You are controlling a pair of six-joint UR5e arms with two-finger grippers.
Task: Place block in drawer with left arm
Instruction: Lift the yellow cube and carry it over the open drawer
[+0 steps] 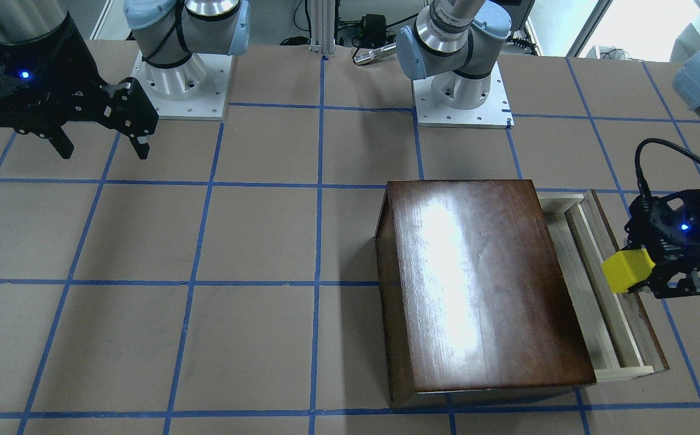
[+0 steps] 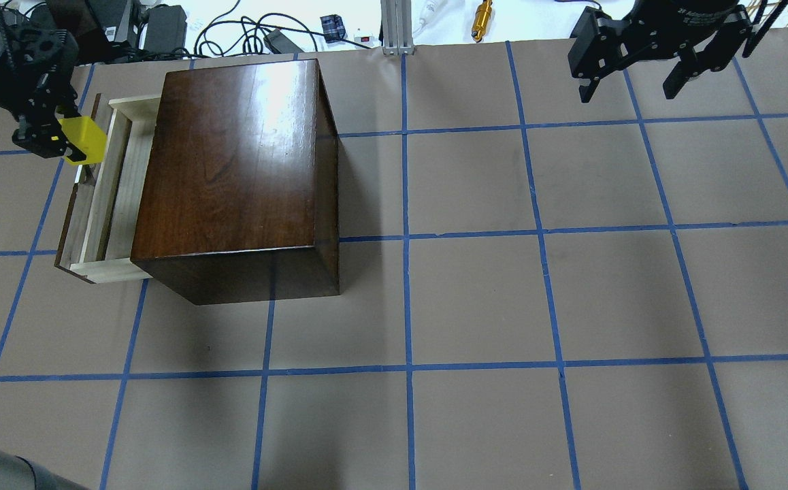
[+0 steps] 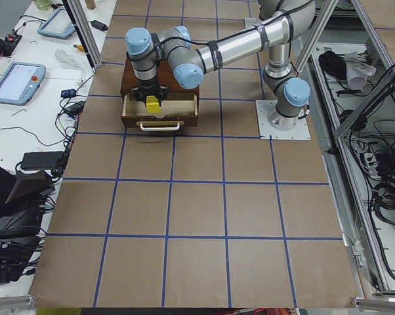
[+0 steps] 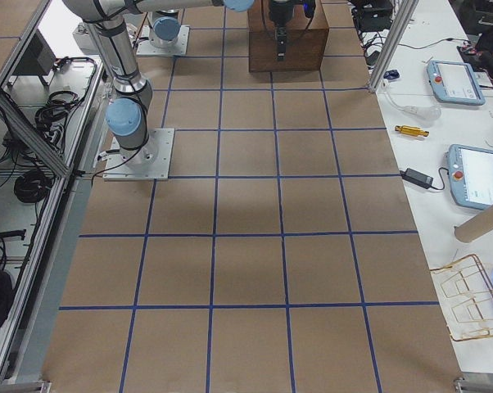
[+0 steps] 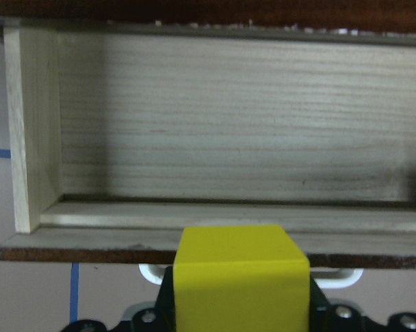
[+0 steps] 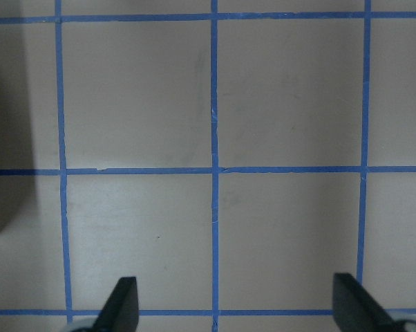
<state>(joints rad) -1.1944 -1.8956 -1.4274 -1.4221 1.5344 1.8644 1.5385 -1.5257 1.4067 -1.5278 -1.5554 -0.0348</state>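
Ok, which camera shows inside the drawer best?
Left wrist: the drawer interior fills the frame. Overhead and front-facing show a strip beside the box; exterior left shows it small; the rest miss it.

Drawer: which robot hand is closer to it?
Left. The left gripper holds the yellow block just above the open drawer's front panel. The right gripper hangs open far across the table, beyond the wooden box.

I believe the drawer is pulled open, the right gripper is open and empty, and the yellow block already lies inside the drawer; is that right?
Not quite: the block does not lie in the drawer; the left gripper holds it by the front panel, as the left wrist view shows. The drawer is open and the right gripper open and empty.
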